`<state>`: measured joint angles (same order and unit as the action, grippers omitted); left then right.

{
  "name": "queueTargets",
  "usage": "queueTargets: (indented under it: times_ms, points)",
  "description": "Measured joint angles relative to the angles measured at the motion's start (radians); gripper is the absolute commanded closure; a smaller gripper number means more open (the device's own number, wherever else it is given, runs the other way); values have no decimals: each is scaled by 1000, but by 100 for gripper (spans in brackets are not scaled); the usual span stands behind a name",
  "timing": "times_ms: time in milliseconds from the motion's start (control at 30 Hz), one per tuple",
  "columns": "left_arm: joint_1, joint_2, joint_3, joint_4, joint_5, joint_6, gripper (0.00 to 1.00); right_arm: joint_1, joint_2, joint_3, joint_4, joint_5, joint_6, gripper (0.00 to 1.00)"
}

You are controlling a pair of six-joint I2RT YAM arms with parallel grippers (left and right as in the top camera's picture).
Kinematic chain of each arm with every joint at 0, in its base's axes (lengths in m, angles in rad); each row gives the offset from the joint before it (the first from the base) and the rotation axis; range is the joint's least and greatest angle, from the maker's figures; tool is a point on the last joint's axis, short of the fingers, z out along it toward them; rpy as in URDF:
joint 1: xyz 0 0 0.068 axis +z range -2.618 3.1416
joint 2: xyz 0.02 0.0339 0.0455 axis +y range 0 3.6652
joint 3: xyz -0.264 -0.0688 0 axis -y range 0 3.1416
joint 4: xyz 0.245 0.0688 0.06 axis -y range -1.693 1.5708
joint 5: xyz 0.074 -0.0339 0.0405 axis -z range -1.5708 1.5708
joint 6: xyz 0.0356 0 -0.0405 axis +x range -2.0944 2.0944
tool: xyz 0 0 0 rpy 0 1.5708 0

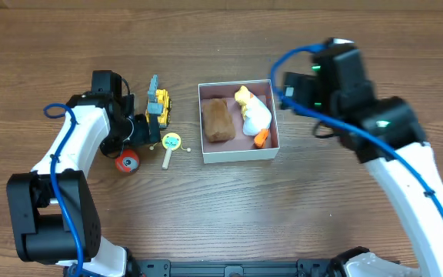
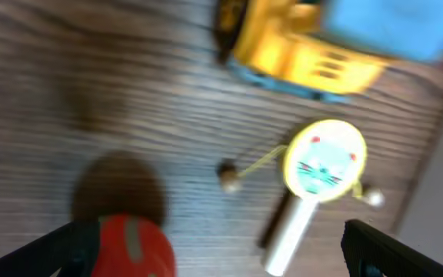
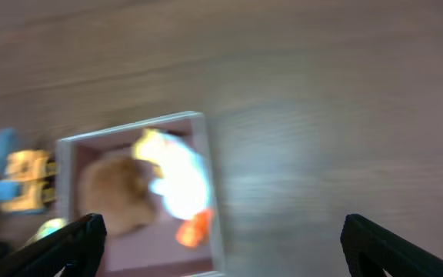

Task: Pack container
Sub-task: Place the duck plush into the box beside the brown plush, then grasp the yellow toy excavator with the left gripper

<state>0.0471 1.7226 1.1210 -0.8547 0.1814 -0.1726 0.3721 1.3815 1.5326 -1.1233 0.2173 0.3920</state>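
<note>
We judge the packing to be partly done: the container (image 1: 241,155) sits at the middle of the table, open side up, with a brown toy (image 1: 218,119) and a white-and-yellow duck (image 1: 254,114) lying in it side by side, while a yellow truck (image 1: 158,108), a cat-faced rattle (image 2: 325,161) and a red ball (image 2: 133,248) lie outside, to its left. The left gripper (image 2: 214,231) hangs over these three with its jaws spread wide and nothing held; the ball shows just inside its left finger and the rattle's handle lies nearer the middle (the wrist view is blurred, so we cannot tell which toy it is aimed at). The right gripper (image 3: 225,231) is likewise wide open and empty, above the table just beyond the container's right wall. The next move, we think, calls for centring the left jaws on one toy, descending, and closing. Being square, the container has no real long axis; its walls run slightly askew to the table edge, and both toys inside lie lengthwise front to back.
</note>
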Motion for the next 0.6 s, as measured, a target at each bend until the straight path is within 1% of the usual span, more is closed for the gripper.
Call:
queueTargets:
  times_ms: [67,133,300,400,533,600]
  points:
    - [0,4,50,-60,31,32,0,-48,0,0,-32,-1,0,0]
    - [0,13,151,-127,40,54,0,-111,7,0,-59,-19,0,0]
    - [-16,14,422,-159,19,104,0,-201,34,-5,-63,-71,0,0]
    - [-62,10,494,-144,-39,132,0,-222,53,-22,-62,-84,0,0]
    - [-152,17,504,-132,-146,166,0,-223,83,-36,-66,-98,0,0]
    - [-175,37,504,-129,-180,174,0,-223,100,-36,-66,-103,0,0]
